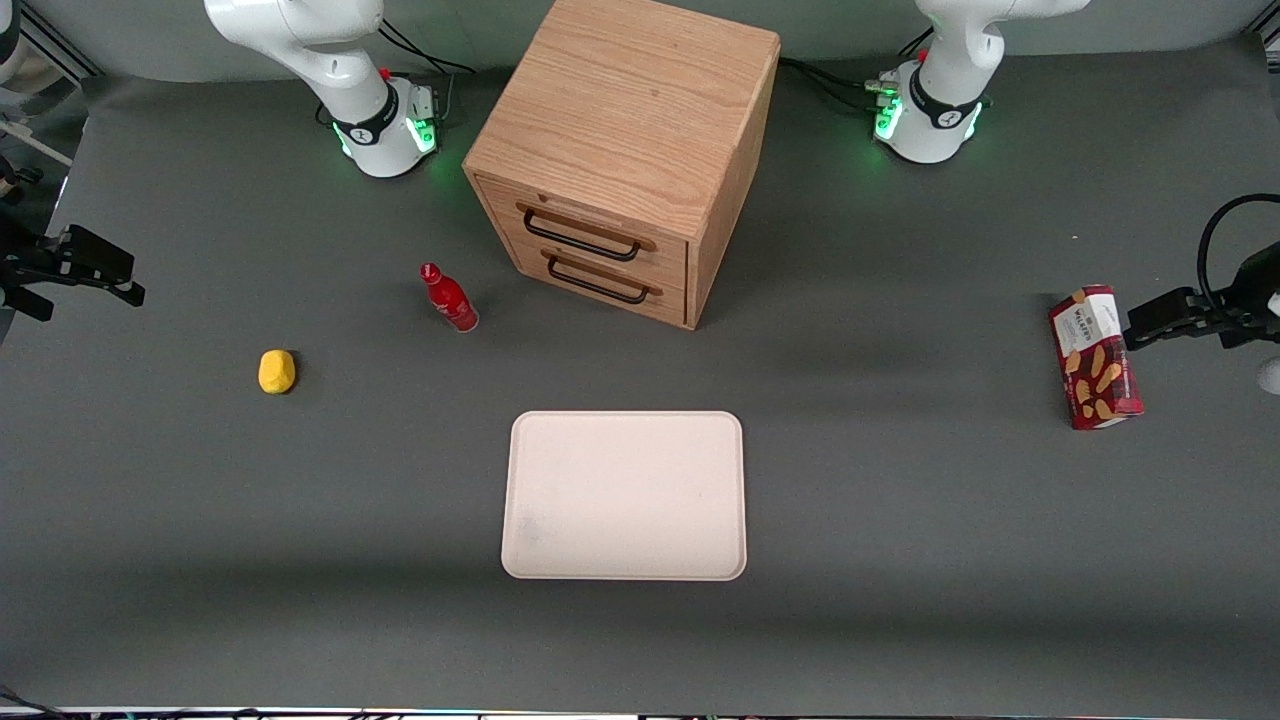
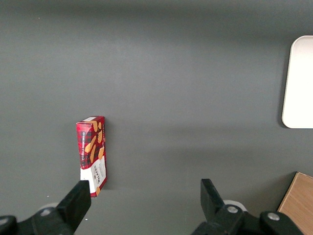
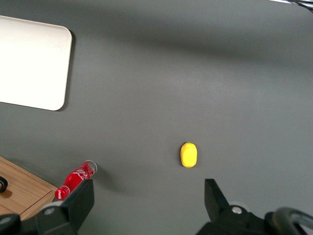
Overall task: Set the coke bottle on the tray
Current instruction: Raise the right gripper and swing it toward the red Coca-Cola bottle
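The oak-grained drawer cabinet, boxy, sits at twelve o'clock from the tray, a smooth cream slab with rounded corners, bare to receive. At the tray's ten o'clock stands the glossy red coke bottle, upright, untouched. The gripper hangs spread and empty at the working arm's table end, above the bottle's nine o'clock.

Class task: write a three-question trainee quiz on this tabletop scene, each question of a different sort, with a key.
1. True or false: the bottle already stands on the tray.
2. Which lies nearest the front camera? A cabinet B tray C yellow lump
3. Fill in: the end effector, raised at the working arm's end of the table, is ____.

Key: 1 false; 2 B; 3 open.
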Controlling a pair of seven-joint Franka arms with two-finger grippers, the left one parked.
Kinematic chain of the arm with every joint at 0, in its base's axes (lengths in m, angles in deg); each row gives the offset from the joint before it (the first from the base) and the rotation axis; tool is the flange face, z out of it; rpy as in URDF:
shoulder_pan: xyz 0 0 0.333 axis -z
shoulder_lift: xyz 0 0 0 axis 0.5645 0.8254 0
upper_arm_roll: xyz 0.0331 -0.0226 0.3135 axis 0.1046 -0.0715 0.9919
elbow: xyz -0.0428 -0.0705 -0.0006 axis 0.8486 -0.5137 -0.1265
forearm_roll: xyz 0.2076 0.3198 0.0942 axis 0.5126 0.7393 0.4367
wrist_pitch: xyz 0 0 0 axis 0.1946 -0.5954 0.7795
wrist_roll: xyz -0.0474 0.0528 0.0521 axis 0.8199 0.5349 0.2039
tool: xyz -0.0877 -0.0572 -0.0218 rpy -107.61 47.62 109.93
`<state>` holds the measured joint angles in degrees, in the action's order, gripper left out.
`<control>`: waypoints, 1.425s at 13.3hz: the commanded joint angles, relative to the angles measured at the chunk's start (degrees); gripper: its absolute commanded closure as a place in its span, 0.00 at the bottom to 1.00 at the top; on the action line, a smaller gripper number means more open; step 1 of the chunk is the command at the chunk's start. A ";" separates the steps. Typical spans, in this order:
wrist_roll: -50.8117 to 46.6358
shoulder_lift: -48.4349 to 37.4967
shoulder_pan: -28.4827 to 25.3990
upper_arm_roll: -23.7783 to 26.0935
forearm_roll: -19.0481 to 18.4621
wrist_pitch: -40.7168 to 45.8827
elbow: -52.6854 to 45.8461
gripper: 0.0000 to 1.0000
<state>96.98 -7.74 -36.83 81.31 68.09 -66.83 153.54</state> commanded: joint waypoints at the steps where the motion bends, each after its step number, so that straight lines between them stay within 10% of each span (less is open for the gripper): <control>1: -0.49 0.10 -0.18 -0.18 0.31 0.19 -0.58 0.00; 9: -1.54 -0.95 -1.14 -0.18 0.40 1.77 1.00 0.00; 19: -17.44 -8.15 -22.31 -8.35 -0.30 2.83 9.51 0.00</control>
<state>83.40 -12.15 -55.59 74.55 68.11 -63.68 159.04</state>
